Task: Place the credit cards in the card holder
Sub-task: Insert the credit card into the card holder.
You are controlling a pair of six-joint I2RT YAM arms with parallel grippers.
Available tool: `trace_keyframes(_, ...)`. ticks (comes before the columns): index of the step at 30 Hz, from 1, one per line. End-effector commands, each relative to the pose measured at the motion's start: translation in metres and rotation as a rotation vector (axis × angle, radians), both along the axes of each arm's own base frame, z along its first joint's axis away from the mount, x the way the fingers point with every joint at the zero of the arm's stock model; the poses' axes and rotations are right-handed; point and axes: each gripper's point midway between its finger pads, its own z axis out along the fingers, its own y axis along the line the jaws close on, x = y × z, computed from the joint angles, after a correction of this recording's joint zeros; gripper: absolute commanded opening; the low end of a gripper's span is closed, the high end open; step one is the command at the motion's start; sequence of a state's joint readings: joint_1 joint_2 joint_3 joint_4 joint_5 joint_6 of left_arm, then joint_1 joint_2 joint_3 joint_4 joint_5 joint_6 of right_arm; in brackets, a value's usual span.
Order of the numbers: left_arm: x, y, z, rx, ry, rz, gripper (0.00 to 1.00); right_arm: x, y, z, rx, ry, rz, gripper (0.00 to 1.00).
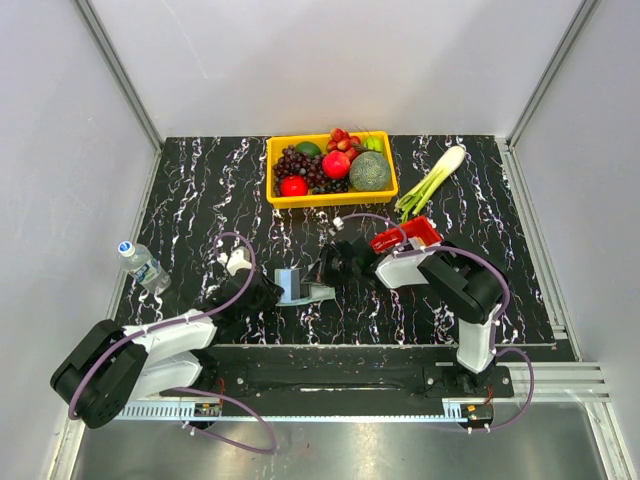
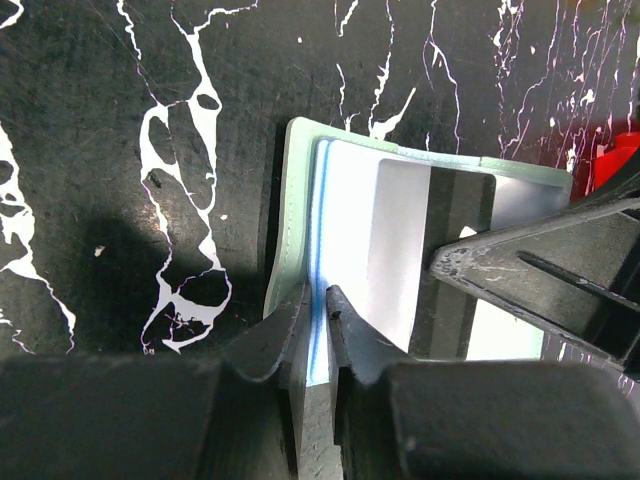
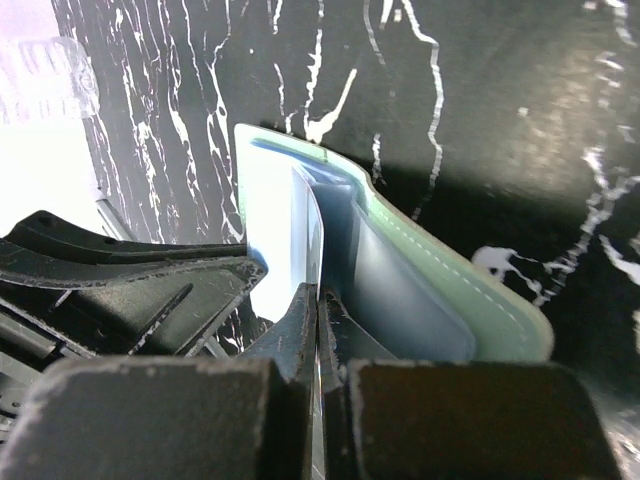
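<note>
Overhead view: we see a black marble-look table (image 1: pixel 200 200) w/ two arms reaching in from the near edge to meet at its centre. At the back sits a yellow tray (image 1: pixel 330 203) of fruit, w/ a leek (image 1: pixel 432 180) to its right. A red basket (image 1: pixel 410 235) shows partly from under the R arm, and a water bottle (image 1: pixel 143 265) lies near the L edge. Only this view shows these things in full.

Btwn the two claws the grey-green card holder (image 1: pixel 298 285) stands open on the table; from above it is just a small shape.

The wrist views give us the detail. From the L wrist, the left claw (image 2: pixel 315 305) is nipped tight on a blue-edged layer of the holder, w/ pale and dark pocket faces beyond it. The R claw's finger comes in from the right.

From the R wrist, the right claw (image 3: pixel 318 300) is pressed closed on a thin pale sheet (image 3: pixel 305 215) standing inside the holder. We can't tell if that sheet is a credit card or a pocket leaf.
</note>
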State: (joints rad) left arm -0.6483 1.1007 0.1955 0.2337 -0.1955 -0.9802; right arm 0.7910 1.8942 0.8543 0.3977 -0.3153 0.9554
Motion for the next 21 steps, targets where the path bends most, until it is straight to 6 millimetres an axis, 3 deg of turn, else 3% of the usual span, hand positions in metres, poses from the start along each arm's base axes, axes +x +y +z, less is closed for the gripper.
trace_keyframes(1, -0.024, 0.001, -0.021, 0.035, 0.094, -0.06, 0.16, -0.015, 0.001, -0.029, -0.129, 0.021, 0.061, 0.01)
trace_keyframes(8, -0.023, 0.003, -0.021, 0.051, 0.089, -0.049, 0.17, -0.015, -0.005, -0.035, -0.183, 0.024, 0.065, 0.06)
trace_keyframes(18, -0.025, 0.009, -0.026, 0.074, 0.099, -0.04, 0.17, 0.008, -0.031, -0.008, -0.289, -0.097, -0.011, 0.33)
trace_keyframes(21, -0.024, 0.007, -0.024, 0.071, 0.094, -0.042, 0.17, 0.01, -0.033, -0.004, -0.297, -0.112, -0.013, 0.32)
